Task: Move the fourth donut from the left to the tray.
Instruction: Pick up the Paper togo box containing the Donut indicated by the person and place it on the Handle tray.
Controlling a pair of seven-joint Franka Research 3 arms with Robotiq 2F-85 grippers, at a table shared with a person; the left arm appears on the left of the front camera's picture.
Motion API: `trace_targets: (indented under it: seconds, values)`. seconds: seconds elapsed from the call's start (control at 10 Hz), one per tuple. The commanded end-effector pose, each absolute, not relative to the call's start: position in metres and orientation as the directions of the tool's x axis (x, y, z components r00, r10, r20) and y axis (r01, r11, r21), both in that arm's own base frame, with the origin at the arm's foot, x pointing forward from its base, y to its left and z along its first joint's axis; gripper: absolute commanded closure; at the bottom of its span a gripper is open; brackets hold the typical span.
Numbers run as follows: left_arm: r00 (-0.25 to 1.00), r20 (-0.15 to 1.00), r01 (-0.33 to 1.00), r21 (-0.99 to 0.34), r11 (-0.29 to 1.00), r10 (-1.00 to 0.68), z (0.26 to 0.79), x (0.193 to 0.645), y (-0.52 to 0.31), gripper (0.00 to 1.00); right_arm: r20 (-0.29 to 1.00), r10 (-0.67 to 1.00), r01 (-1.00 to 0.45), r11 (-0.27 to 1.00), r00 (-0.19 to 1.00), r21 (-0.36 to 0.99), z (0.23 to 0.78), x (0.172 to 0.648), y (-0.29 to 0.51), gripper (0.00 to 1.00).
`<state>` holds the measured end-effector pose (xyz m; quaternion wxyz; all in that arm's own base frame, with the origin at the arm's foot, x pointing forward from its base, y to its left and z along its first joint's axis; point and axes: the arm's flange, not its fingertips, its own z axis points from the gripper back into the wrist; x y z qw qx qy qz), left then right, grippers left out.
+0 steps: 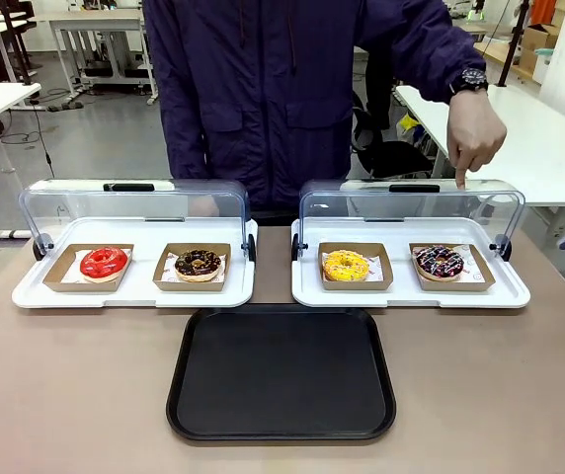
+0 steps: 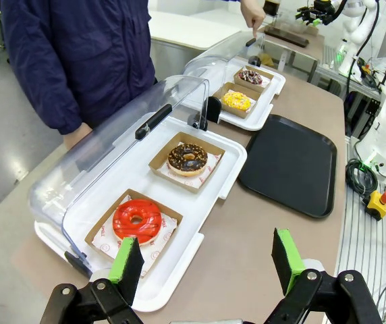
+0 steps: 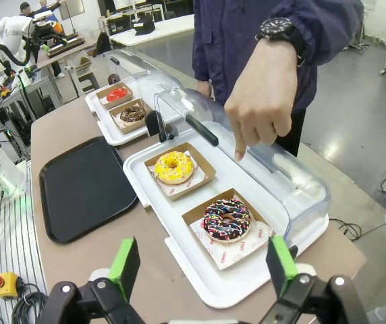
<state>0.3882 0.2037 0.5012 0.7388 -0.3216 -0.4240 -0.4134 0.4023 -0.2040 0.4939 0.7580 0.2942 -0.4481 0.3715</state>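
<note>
A brown table [image 1: 65,395] runs across the scene, and a person [image 1: 292,89] in a dark blue jacket stands at its far side. The black tray [image 1: 282,375] lies flat at the near middle of the table with nothing on it. Beyond it sit two white trays, one to the left [image 1: 134,293] and one to the right [image 1: 411,296], each with its clear lid [image 1: 411,212] swung up at the far side.

The left gripper [image 2: 206,260] hangs above the near left end of the left white tray, jaws spread wide and holding nothing. The right gripper [image 3: 202,263] hangs above the near right end of the right white tray, likewise spread wide and holding nothing.

The person's hand [image 1: 475,138] reaches over the right lid from the far side with the wrist bent, the fingers curled and the index finger pointing straight down at the lid's top; whether it touches cannot be told.

Four donuts sit in brown cardboard holders. From the left they are a red one [image 1: 104,263], a chocolate one with tan crumbs [image 1: 198,264], a yellow one [image 1: 346,265], and the fourth donut [image 1: 440,262]. This last one, dark with pink and white sprinkles, rests in its holder [image 1: 480,281] at the right end of the right white tray, below the pointing finger. A dark watch [image 1: 470,81] sits on the wrist.
</note>
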Motion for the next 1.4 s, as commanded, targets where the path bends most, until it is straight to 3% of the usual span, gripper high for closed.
trace_targets:
  seconds: [0.0,0.8,1.1,1.3]
  values:
    - [0.293,0.896,0.887,-0.124,0.445,-0.335,0.504,0.388,0.204,0.00,0.906,0.290,-0.830,0.548,0.307,0.105,0.495,0.405,-0.203,0.00]
    - [0.293,0.896,0.887,-0.124,0.445,-0.335,0.504,0.388,0.204,0.00,0.898,0.300,-0.827,0.551,0.322,0.113,0.494,0.402,-0.204,0.00]
    - [0.293,0.896,0.887,-0.124,0.445,-0.335,0.504,0.388,0.204,0.00,0.838,0.489,-0.880,0.474,0.243,-0.022,0.519,0.410,-0.152,0.00]
    - [0.293,0.896,0.887,-0.124,0.445,-0.335,0.504,0.388,0.204,0.00,0.726,0.661,-0.916,0.386,0.191,-0.110,0.523,0.412,-0.110,0.00]
